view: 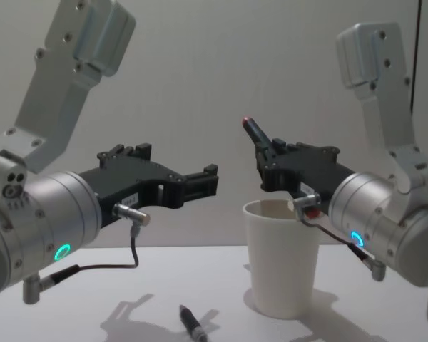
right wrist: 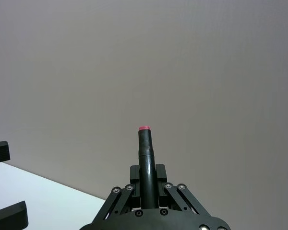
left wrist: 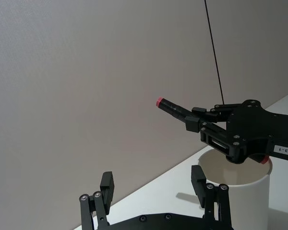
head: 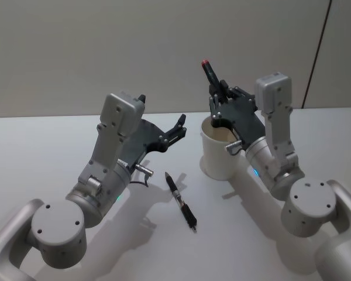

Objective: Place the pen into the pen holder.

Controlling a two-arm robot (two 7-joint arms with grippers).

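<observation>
A black pen (head: 209,70) with a red end is tilted up and away, and my right gripper (head: 217,91) is shut on its shaft. The gripper hangs just above the rim of the pen holder (head: 219,155), a plain white paper cup standing right of the table's middle. The chest view shows the held pen (view: 257,134) and right gripper (view: 271,148) over the cup (view: 282,263). A second black pen (head: 181,201) lies flat on the table before the cup. My left gripper (head: 180,124) hovers open left of the cup, holding nothing.
The white table (head: 41,146) is bare around the cup and the lying pen. A plain wall stands behind, with a thin dark vertical line (left wrist: 213,52) on it. Both arms' elbows reach in from the near corners.
</observation>
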